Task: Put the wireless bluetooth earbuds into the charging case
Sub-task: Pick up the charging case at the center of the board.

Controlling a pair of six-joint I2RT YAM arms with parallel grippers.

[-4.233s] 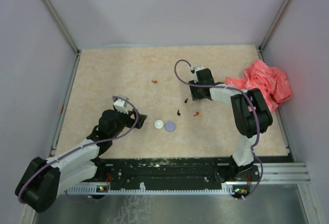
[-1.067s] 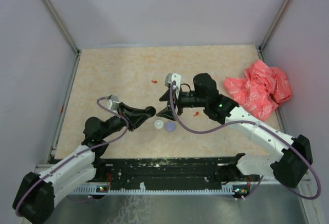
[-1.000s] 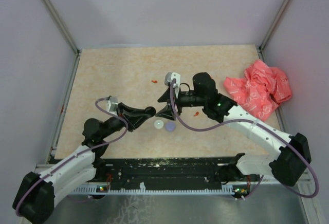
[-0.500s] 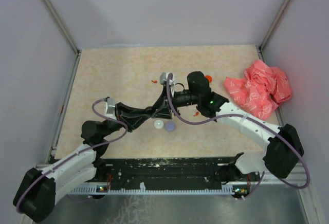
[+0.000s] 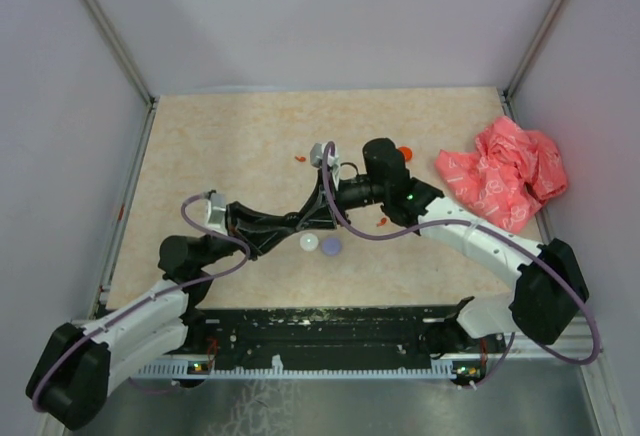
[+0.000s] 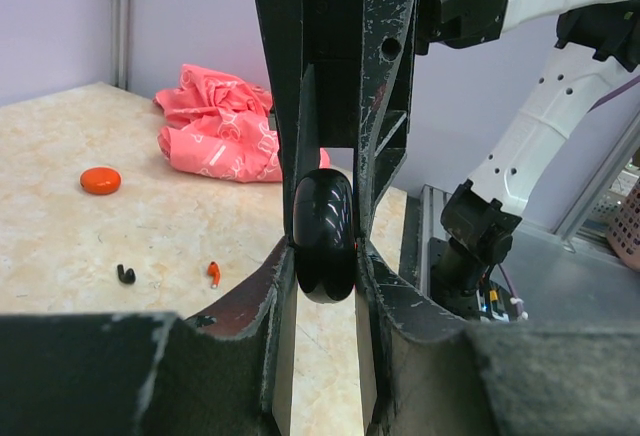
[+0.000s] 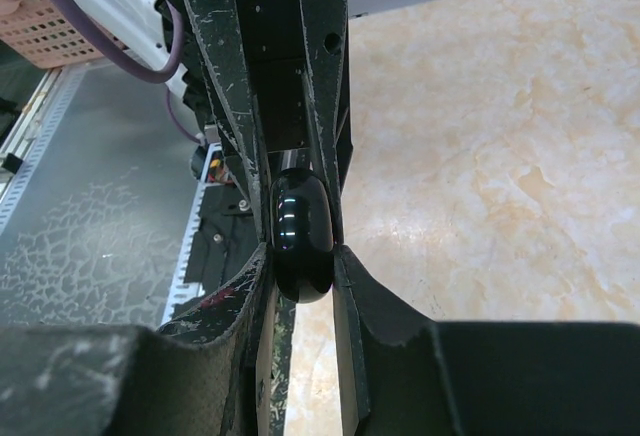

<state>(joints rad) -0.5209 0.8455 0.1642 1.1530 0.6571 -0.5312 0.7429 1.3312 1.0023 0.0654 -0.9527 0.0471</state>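
Near the middle of the table point(image 5: 200, 136), on the near side of the meeting arms, we see a white disc point(image 5: 309, 242) and a lilac disc point(image 5: 331, 247) lying side by side. Just beyond them the left gripper point(image 6: 325, 256) and the right gripper point(image 7: 305, 256) meet tip to tip above the surface. Both are clamped on one glossy black oval case point(image 6: 324, 238). Each wrist view shows its own two fingers pressed against the case's sides, with the other gripper's fingers holding it from the opposite end. The earbuds lie loose on the table, apart from both grippers. A red earbud point(image 5: 382, 222) sits just right of the grip, beside the right arm, and a black earbud point(image 6: 125, 274) lies near it. Farther off, a small red bit point(image 5: 300, 158) lies to the left, an orange disc point(image 5: 404, 151) sits behind the right arm, and a pink-red bag point(image 5: 505, 171) is at the far right.
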